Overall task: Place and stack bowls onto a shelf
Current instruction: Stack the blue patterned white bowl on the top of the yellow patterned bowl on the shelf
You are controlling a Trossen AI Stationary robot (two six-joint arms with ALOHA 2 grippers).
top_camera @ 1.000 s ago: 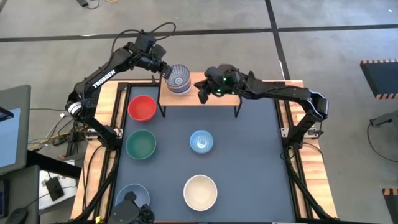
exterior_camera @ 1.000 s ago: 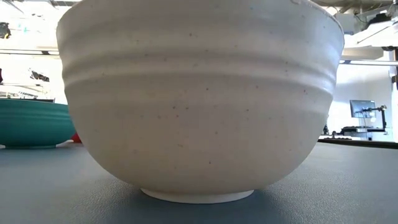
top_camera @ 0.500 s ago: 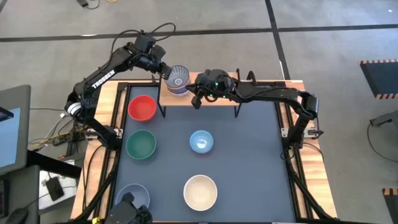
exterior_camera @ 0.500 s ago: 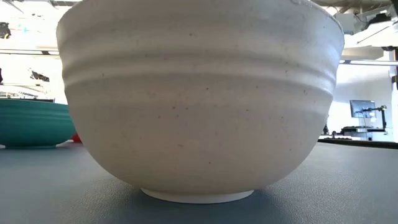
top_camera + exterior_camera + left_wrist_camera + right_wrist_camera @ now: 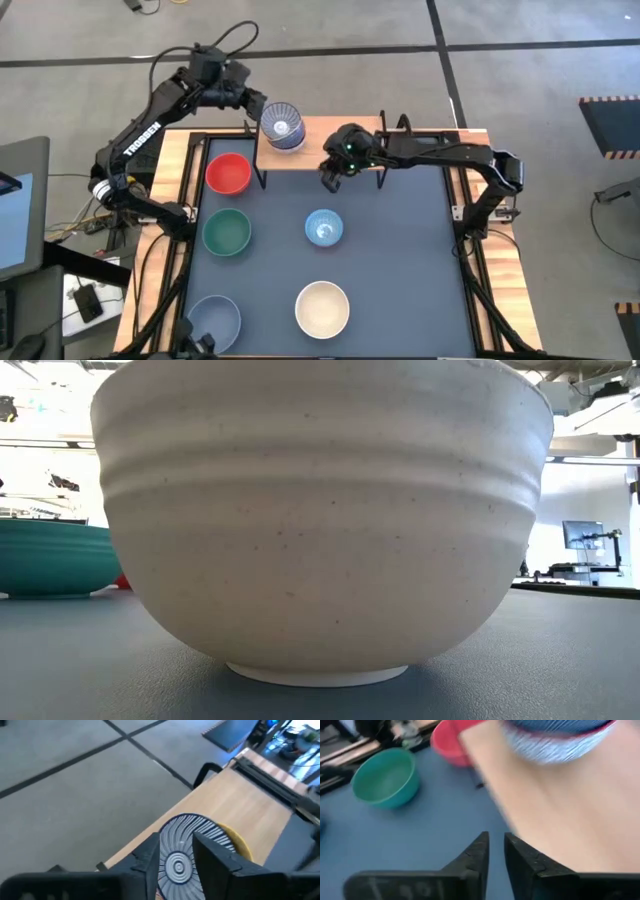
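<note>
Left gripper (image 5: 251, 103), fingers parted and released, hangs beside the grey-and-white ribbed bowl (image 5: 282, 125) stacked at the light-wood shelf's (image 5: 345, 131) left end, upper centre. Right gripper (image 5: 331, 180), fingers slightly apart and empty, hovers at the shelf's front edge.

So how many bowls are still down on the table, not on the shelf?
5: red bowl, green bowl, light blue bowl, cream bowl, grey-blue bowl. Others may be hidden.

Left tool (image 5: 252, 108) open, right tool (image 5: 331, 180) narrow-gapped
</note>
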